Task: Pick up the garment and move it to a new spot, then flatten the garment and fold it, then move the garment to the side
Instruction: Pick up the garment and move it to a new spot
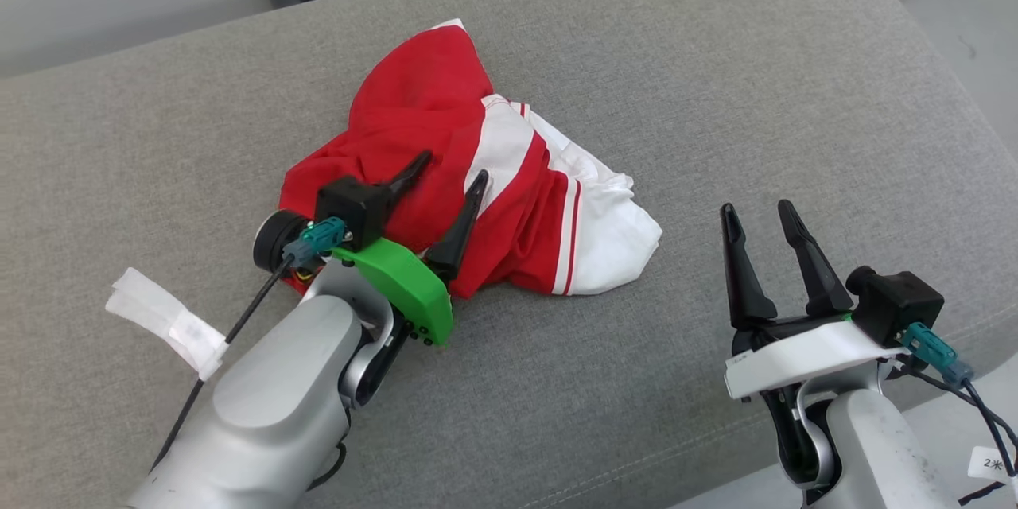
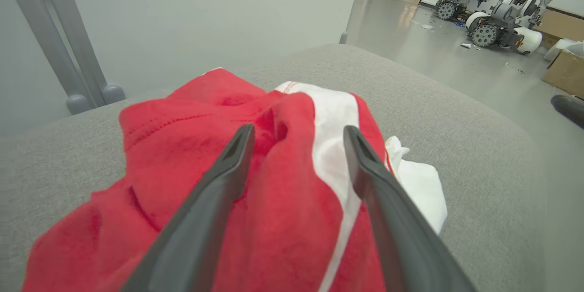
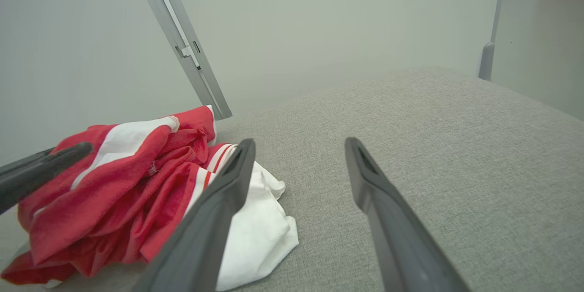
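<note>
Garment (image 1: 525, 207) lies in a crumpled red-and-white heap near the middle of the grey cushion (image 1: 716, 79), so the step in hand looks like flattening. To do that well, each gripper should take an outer edge and not the bulk. The white corner (image 1: 628, 246) on the right of the heap is the plainest handle. A red hem on the opposite side would pair with it. Pinch only a layer or two, keep low, and draw the two holds apart so the folds slide open without dragging the whole heap.

Left gripper (image 1: 453, 165) hangs over the red part with its jaws spread wide and grasping nothing. Cloth bulges up between the fingers, but I cannot tell if the tips touch it. Right gripper (image 1: 757, 208) is likewise released, empty, and stands apart from the garment, near the white corner.
</note>
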